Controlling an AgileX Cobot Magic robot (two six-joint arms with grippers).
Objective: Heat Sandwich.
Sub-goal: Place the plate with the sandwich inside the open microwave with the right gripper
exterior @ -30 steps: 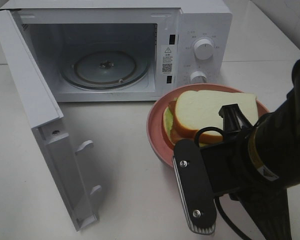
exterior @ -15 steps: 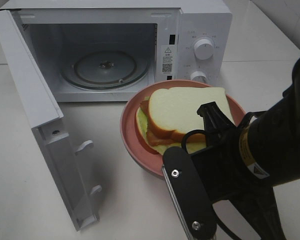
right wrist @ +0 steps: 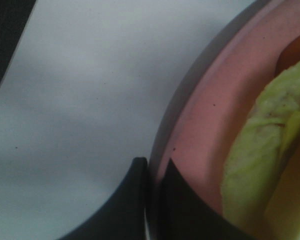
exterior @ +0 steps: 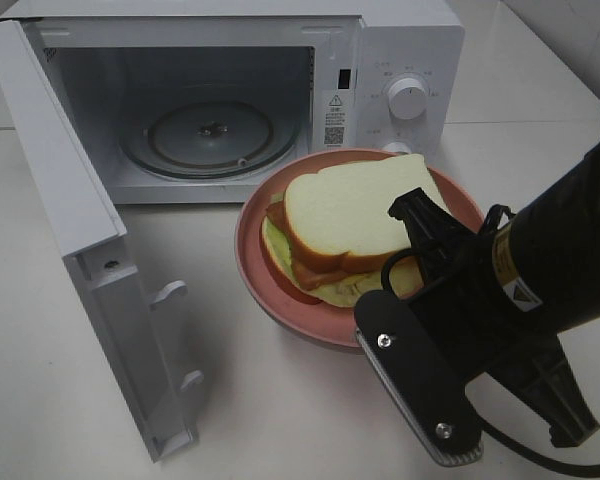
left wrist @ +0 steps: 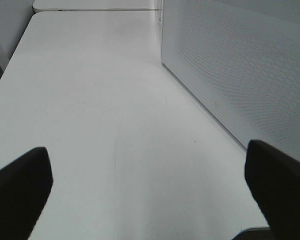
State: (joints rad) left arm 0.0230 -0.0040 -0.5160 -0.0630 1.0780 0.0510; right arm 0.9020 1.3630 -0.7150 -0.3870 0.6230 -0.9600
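Note:
The sandwich (exterior: 355,220), white bread with tan-orange crust and yellow-green filling, lies on a round pink plate (exterior: 255,265). The plate sits in front of the white microwave (exterior: 410,45), right of its open cavity with the glass turntable (exterior: 210,135). My right arm (exterior: 480,310) reaches over the plate's near-right side. In the right wrist view my right gripper (right wrist: 152,175) is shut on the plate's rim (right wrist: 200,125), with the filling (right wrist: 260,150) beside it. My left gripper (left wrist: 150,185) is open and empty over bare table, and is out of the exterior view.
The microwave door (exterior: 80,230) stands wide open to the left, reaching toward the table's front. Its outer face (left wrist: 240,65) shows beside my left gripper. The control knobs (exterior: 408,100) are at the microwave's right. The white table (exterior: 270,400) extends in front.
My right gripper has carried the plate with the sandwich leftward, toward the microwave opening. The plate now looks slightly nearer the cavity. The door and the microwave have not moved.

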